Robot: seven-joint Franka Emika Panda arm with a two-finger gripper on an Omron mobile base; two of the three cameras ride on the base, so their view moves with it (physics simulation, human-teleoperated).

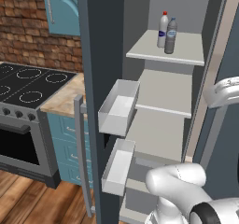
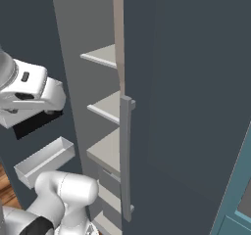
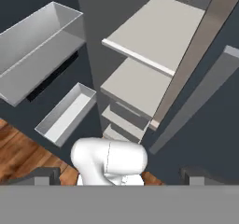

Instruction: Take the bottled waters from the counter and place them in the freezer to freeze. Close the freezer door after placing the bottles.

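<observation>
Both bottled waters stand side by side on the freezer's (image 1: 109,41) top shelf (image 1: 186,50), the whitish bottle (image 1: 162,30) with its red cap just left of the grey-blue bottle (image 1: 171,36), the two touching or very nearly so. The freezer door (image 1: 95,55) hangs open, two white bins (image 1: 119,107) on its inner face. The hand (image 3: 119,175) looks down over the lower shelves with its jaws spread wide and nothing between them. Left of the freezer sit the marbled table (image 1: 65,99) and the black stove (image 1: 28,85).
</observation>
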